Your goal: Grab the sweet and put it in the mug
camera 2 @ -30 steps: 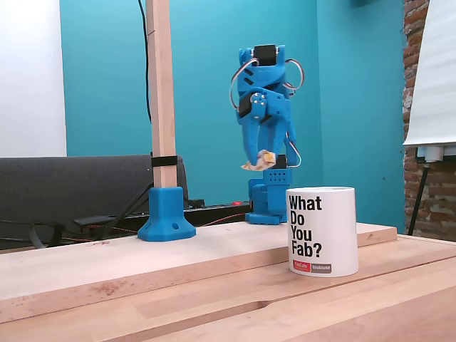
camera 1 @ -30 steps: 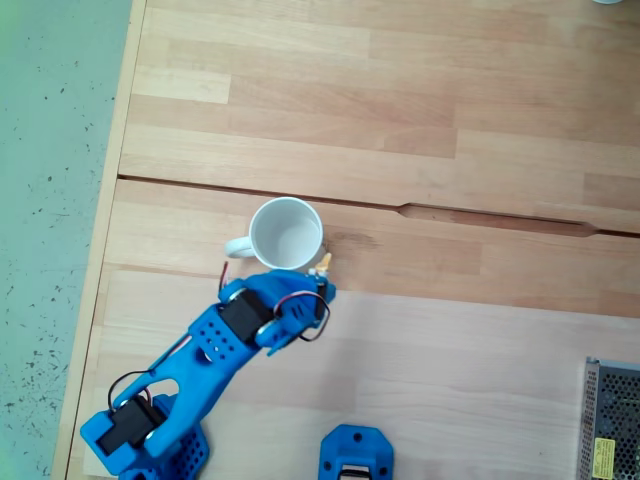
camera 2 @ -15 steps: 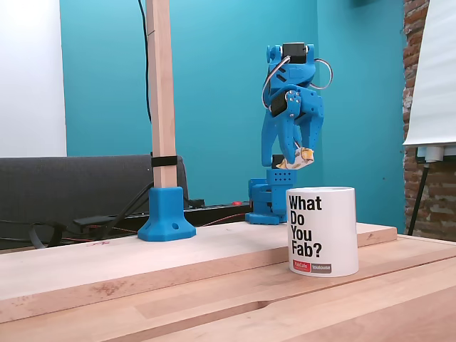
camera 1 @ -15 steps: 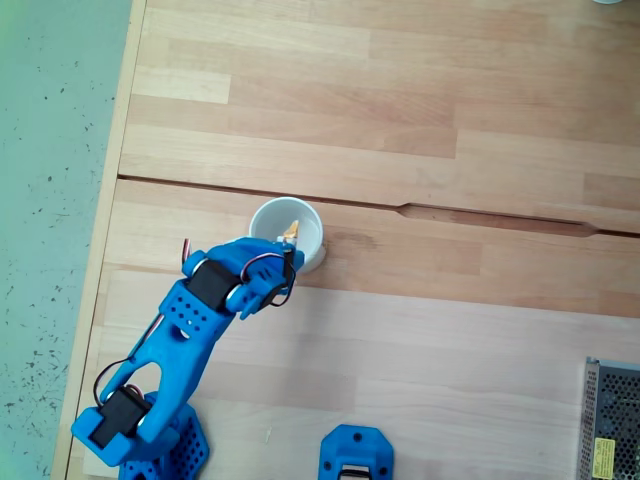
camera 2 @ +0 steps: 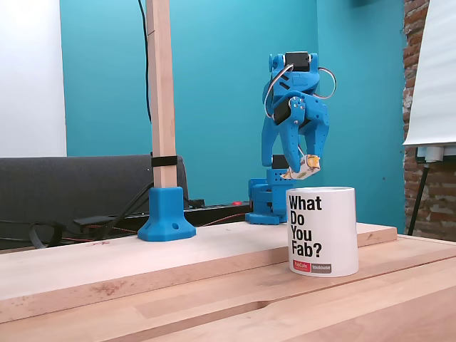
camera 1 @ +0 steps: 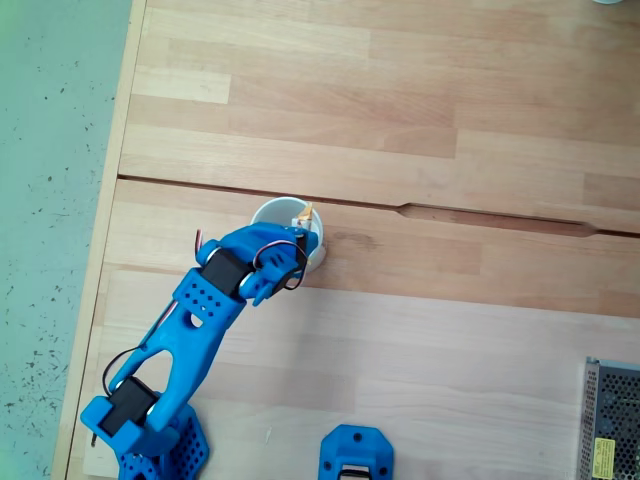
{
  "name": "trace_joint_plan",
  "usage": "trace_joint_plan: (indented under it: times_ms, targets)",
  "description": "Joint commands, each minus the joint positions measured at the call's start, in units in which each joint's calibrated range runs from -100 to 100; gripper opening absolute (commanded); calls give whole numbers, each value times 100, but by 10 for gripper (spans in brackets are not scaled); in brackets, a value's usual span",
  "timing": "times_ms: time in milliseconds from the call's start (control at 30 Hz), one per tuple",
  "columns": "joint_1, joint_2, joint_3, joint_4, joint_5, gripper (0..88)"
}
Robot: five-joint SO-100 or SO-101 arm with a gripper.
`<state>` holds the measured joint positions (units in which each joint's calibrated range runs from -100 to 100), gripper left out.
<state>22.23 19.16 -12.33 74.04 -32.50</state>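
A wooden post in a blue base (camera 2: 166,221) stands at about nine o'clock from the mug (camera 2: 322,229), well apart; a metal mesh box (camera 1: 612,420) sits at the table's four o'clock corner in a fixed view. The mug is white, printed "What Do You Fab?". The blue arm (camera 1: 190,340) leans over its rim (camera 1: 262,208). The gripper (camera 2: 303,167) pinches the sweet (camera 2: 308,165), white with orange-yellow ends, just above the mug's mouth.
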Motion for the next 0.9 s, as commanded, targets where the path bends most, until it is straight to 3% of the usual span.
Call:
trace_joint_plan:
  times_ms: [0, 467, 867]
  targets:
    - [-73, -66, -311, -66, -10, 0]
    - [-545, -32, 2, -58, -10, 0]
    - [-458, -109, -7, -114, -15, 9]
